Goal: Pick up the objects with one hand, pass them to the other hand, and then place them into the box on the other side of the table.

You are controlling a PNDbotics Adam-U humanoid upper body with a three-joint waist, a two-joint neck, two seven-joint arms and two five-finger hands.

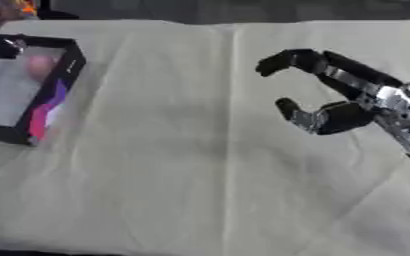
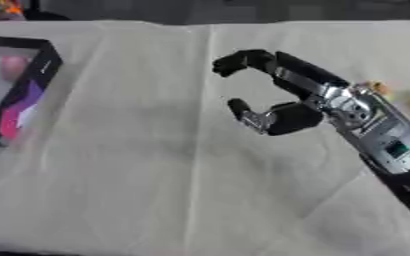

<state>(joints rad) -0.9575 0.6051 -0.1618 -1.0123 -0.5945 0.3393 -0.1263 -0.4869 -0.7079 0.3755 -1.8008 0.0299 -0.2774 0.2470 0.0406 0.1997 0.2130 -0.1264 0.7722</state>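
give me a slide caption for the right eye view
Robot's right hand hovers empty, fingers curved and apart, over the cream tablecloth, with the black-framed box at the far left.

Lab-like test setup: cloth-covered table [image 1: 200, 150], black-framed box [image 1: 33, 85] at edge.

The right arm [image 2: 392, 150] enters from the lower right and reaches up and leftward over the middle of the view. Its forearm is silver and black, with a small green patch on the casing near the wrist. The right hand [image 2: 300, 100] points left, with the black fingers [image 2: 243, 60] arched forward and bent down at their tips, and the thumb [image 2: 243, 112] set below them, curving up. A wide gap lies between fingers and thumb, and nothing is held in it. Part of the left hand shows at the far left edge, over the box.
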